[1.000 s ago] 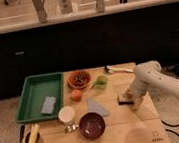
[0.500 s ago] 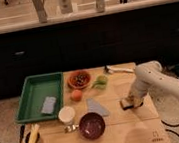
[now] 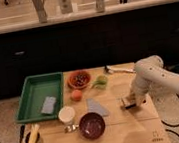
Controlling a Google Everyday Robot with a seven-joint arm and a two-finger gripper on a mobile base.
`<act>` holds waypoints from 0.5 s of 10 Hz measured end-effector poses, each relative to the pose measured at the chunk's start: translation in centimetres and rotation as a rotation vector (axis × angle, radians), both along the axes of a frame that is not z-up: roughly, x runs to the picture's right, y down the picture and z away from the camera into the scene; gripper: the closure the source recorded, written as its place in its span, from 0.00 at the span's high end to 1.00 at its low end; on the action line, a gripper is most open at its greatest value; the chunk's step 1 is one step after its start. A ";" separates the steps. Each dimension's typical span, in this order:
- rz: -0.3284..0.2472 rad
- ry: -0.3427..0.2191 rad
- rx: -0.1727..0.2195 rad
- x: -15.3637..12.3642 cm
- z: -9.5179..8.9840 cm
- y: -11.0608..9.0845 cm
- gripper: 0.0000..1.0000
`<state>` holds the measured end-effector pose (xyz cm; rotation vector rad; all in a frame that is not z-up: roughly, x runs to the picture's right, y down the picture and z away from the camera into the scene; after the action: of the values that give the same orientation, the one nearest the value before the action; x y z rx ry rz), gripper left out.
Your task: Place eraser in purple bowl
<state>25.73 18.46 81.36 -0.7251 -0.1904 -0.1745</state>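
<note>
The eraser (image 3: 124, 102), a small tan block with a dark base, is in my gripper above the wooden table right of centre. My gripper (image 3: 130, 102) hangs from the white arm (image 3: 149, 74) that reaches in from the right. It is at the eraser's right side, a little above the table, and partly hides it. The purple bowl (image 3: 92, 125) stands empty near the table's front, left of the eraser and well apart from the gripper.
A white cup (image 3: 67, 114) stands next to the purple bowl, and a grey triangular cloth (image 3: 96, 107) lies behind it. Further back are an orange fruit (image 3: 76, 95), an orange-red bowl (image 3: 79, 79) and a green item (image 3: 100, 81). A green tray (image 3: 32, 89) holds a grey-blue pad (image 3: 48, 105). A yellow object (image 3: 32, 139) lies at front left.
My gripper has risen slightly, with the eraser. The bowl and the other things have not moved.
</note>
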 end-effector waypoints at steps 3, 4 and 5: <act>-0.051 -0.012 0.004 -1.9 -1.8 -1.5 0.00; -0.066 -0.012 0.006 -2.4 -2.5 -1.8 0.00; -0.079 -0.012 0.006 -2.7 -2.9 -1.8 0.00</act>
<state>22.98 16.64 78.50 -0.7263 -0.1728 -0.2546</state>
